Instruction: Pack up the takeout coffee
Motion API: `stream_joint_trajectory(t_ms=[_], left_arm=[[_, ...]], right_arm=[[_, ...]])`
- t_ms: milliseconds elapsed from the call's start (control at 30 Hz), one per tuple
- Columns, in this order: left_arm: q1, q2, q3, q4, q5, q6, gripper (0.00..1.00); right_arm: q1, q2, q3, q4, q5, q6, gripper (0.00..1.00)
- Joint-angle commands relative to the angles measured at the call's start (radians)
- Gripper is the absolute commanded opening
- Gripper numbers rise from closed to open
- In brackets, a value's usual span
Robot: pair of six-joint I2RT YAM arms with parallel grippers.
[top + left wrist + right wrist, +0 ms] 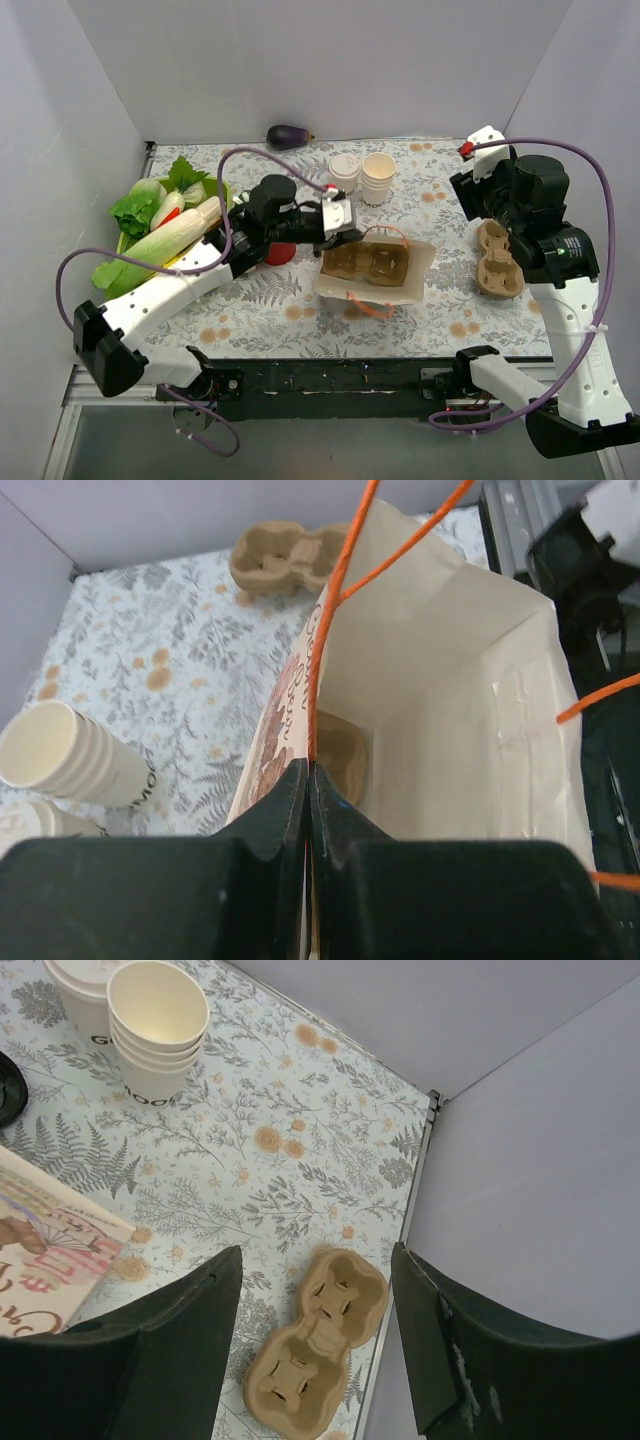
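From above, one takeout coffee (344,168) stands upright at the far middle of the floral counter (260,300), long axis vertical, white lid up; no writing on it is legible here. Just beside it at its 3 o'clock stands one stack of lidless cups (378,178), mouths up. At the coffee's 6 o'clock is one paper bag (420,262), its mouth open toward the camera, with two orange handles (372,308) and one cup carrier (366,262) inside. The left pincer (343,228) is clamped on the bag's rim at the bag's 11 o'clock. A second carrier (498,262) lies loose at the bag's 3 o'clock, apart from it. A heap of vegetables (160,225) sits at the bag's 9 o'clock, and one eggplant (288,136) at the coffee's 10 o'clock. In the left wrist view the jaws are pressed together on the bag's edge, where an orange handle runs up from them. The bag's outer face carries orange-brown script too curved to read, and the carrier shows deep inside. In the right wrist view the right pincer (317,1252) hangs with its fingers wide apart, holding nothing, above the loose carrier, which has two wells. The coffee is at 11 o'clock in the frame, upright, with a dark "G" on its wall. The stack beside it shows about four rims and dark capitals beginning "GOO".
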Motion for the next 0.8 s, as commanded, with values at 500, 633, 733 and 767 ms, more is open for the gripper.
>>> stream_joint_trajectory(t_ms=[500, 633, 733, 767], left_arm=[[-0.077, -0.222, -0.224, 0.058, -0.148, -0.003, 0.00], [-0.077, -0.214, -0.169, 0.041, -0.174, -0.049, 0.00], [-0.075, -0.191, -0.130, 0.010, -0.177, -0.089, 0.00], [-0.075, -0.186, -0.109, -0.001, -0.174, -0.095, 0.00]], right_arm=[[-0.013, 0.008, -0.033, 0.006, -0.113, 0.009, 0.69], [-0.013, 0.023, -0.033, -0.014, -0.236, 0.015, 0.70], [-0.015, 0.055, -0.021, -0.048, -0.281, 0.010, 0.71], [-0.015, 0.062, -0.021, -0.053, -0.281, 0.010, 0.71]])
